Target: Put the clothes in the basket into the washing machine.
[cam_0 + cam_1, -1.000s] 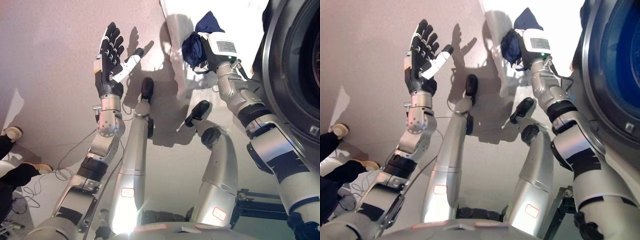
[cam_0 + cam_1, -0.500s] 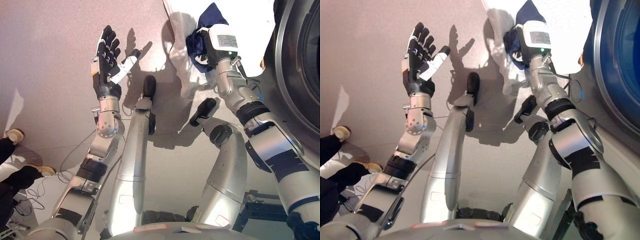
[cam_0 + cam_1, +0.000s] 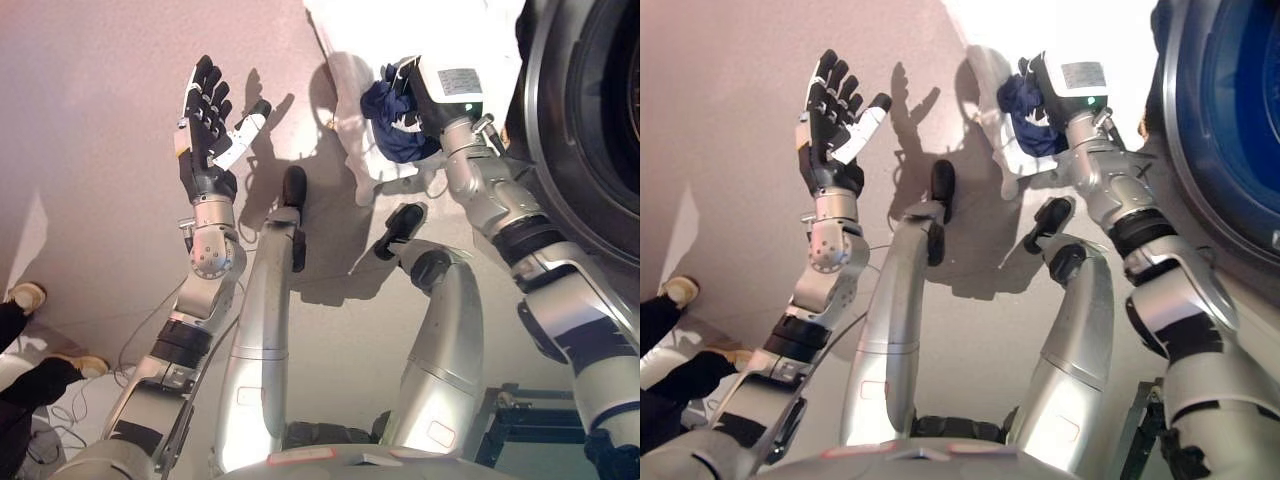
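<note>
My right hand (image 3: 408,92) is at the upper right, mostly hidden behind my wrist, and its fingers are closed on a bunched dark blue cloth (image 3: 392,128) held above the floor. The cloth hangs against a bright white shape (image 3: 352,92) behind it; I cannot tell whether that is the basket or more laundry. The washing machine's round door opening (image 3: 590,110) fills the right edge, close to my right forearm; its drum looks blue in the right eye view (image 3: 1230,90). My left hand (image 3: 205,118) is raised at the upper left, open and empty.
A person's shoes (image 3: 24,297) and dark trouser leg (image 3: 35,378) show at the lower left edge on the grey floor (image 3: 90,120). A dark metal frame (image 3: 520,420) stands at the lower right.
The blue cloth now hangs lower, beside and below my right wrist, instead of sticking up above it. The view has shifted a little. My left hand stays raised and open.
</note>
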`<state>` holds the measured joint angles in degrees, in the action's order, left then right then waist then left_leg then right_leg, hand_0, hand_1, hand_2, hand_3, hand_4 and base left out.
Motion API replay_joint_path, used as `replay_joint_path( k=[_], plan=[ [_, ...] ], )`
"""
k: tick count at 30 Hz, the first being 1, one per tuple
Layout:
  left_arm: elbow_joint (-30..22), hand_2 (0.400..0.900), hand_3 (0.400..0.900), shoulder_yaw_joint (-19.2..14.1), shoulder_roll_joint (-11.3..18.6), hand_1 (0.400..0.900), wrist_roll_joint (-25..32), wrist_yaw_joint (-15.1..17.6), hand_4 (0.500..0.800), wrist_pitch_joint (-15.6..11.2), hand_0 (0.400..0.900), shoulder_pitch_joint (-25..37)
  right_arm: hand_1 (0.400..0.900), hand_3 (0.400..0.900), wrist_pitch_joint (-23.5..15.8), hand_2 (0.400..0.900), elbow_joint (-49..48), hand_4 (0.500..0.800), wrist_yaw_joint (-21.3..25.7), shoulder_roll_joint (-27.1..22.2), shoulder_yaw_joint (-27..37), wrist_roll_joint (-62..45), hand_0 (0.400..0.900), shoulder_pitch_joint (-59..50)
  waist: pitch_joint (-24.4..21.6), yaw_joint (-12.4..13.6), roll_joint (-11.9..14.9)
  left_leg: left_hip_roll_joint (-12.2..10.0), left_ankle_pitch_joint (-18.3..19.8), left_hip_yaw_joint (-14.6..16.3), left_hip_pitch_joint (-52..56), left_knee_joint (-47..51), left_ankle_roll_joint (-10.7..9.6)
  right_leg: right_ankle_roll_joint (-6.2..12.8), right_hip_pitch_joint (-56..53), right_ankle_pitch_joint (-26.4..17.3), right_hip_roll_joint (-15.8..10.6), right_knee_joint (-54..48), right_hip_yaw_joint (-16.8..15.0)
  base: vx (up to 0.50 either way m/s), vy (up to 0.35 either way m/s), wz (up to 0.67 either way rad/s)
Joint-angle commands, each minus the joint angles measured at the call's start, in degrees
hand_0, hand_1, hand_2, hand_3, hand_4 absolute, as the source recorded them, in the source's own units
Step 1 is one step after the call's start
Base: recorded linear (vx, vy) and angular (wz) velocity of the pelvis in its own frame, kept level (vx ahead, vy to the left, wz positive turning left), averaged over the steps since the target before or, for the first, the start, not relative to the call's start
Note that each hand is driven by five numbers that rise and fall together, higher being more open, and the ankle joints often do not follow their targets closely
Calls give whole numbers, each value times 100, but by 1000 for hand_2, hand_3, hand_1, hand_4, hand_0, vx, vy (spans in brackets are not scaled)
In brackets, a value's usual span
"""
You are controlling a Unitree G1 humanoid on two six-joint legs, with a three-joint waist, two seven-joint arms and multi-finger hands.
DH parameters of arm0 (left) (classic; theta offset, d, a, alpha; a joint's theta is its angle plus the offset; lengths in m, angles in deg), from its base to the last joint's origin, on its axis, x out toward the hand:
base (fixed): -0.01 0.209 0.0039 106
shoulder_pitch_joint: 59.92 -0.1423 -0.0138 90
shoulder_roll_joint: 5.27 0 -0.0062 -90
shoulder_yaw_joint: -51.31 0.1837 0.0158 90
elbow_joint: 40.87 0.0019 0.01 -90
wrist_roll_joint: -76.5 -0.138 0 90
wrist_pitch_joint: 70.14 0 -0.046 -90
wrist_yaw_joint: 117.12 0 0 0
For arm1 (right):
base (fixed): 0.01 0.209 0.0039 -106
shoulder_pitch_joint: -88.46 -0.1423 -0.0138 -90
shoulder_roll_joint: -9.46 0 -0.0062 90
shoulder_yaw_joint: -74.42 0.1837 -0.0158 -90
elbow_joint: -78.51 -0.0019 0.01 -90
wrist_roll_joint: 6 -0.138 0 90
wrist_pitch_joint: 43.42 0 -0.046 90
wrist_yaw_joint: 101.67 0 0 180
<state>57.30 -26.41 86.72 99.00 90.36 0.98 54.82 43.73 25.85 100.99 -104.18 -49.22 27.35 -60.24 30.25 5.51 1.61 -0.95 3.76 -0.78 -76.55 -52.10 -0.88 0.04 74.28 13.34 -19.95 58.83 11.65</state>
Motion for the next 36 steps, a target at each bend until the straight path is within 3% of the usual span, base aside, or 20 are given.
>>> replay_joint_path(
  k=[1,6,10,13,15,18,21,27,28,29,36],
  plan=[
    [-261,900,900,-460,-101,900,-274,120,800,-367,900,-498,400,400,-135,400,-751,500,337,-465,431,229,400,390,-889,-311,123,18,580,-213,47,57,-90,710,279,-403,155,-511,-106,-25,33,-19],
    [-263,900,900,-619,-70,900,-353,86,800,-302,900,-655,400,400,-146,400,-1350,500,396,-1171,896,466,400,759,-996,-463,224,-38,611,-198,185,149,-77,723,154,-395,255,-629,-81,-11,19,-13],
    [-337,900,900,-710,26,900,-377,25,800,-294,900,-812,400,400,-34,400,-1376,500,470,-1850,875,927,400,704,-1074,-498,259,-88,660,-146,223,150,-76,732,137,-376,340,-658,-119,-9,23,-16],
    [-343,900,900,-701,98,900,-370,-29,800,-270,900,-913,400,400,173,400,-1016,500,447,-2389,431,1466,400,383,-1115,-488,312,-138,682,-102,242,170,-89,747,148,-397,381,-695,-150,-10,3,-12],
    [-351,900,900,-642,153,900,-357,-99,800,-254,900,-952,400,400,318,400,-520,500,287,-2637,-230,1958,400,24,-1145,-455,337,-158,682,-68,239,179,-102,758,164,-407,397,-715,-164,-9,-6,-9],
    [-325,900,900,-546,192,900,-265,-230,800,-264,900,-930,400,400,353,400,599,500,-4,-2535,-1593,2540,400,-774,-1181,-431,306,-175,680,-58,209,177,-114,757,192,-403,409,-735,-179,-3,-11,-3],
    [-299,900,900,-427,218,900,-152,-371,800,-295,900,-838,400,400,297,400,1870,500,-273,-2093,-2506,2889,400,-1226,-1205,-358,225,-145,669,-64,149,171,-122,743,262,-377,367,-687,-187,-2,-27,8],
    [-383,900,900,-343,193,900,-18,-556,800,-381,900,-735,400,400,337,400,3226,500,-691,-1546,-2839,3279,400,-1148,-1265,-232,97,-75,642,-89,25,117,-132,696,458,-309,280,-521,-259,9,-39,12],
    [-374,900,900,-347,162,900,0,-563,800,-375,900,-715,504,504,397,504,3396,562,-736,-1444,-2792,3299,504,-1098,-1270,-214,85,-64,635,-87,8,114,-132,690,476,-309,270,-513,-262,11,-28,6],
    [-363,900,900,-354,139,900,16,-571,800,-382,900,-693,900,900,473,900,3579,800,-784,-1351,-2719,3291,900,-1052,-1271,-189,75,-55,621,-85,-3,115,-132,683,495,-304,270,-500,-268,0,0,0],
    [-297,900,900,-484,42,900,94,-478,800,-293,900,-563,900,900,1029,900,4123,800,-841,-873,-2444,3171,900,-1281,-1279,-191,99,-92,601,-46,1,140,-129,648,500,-321,307,-521,-288,0,0,-4]
  ],
)
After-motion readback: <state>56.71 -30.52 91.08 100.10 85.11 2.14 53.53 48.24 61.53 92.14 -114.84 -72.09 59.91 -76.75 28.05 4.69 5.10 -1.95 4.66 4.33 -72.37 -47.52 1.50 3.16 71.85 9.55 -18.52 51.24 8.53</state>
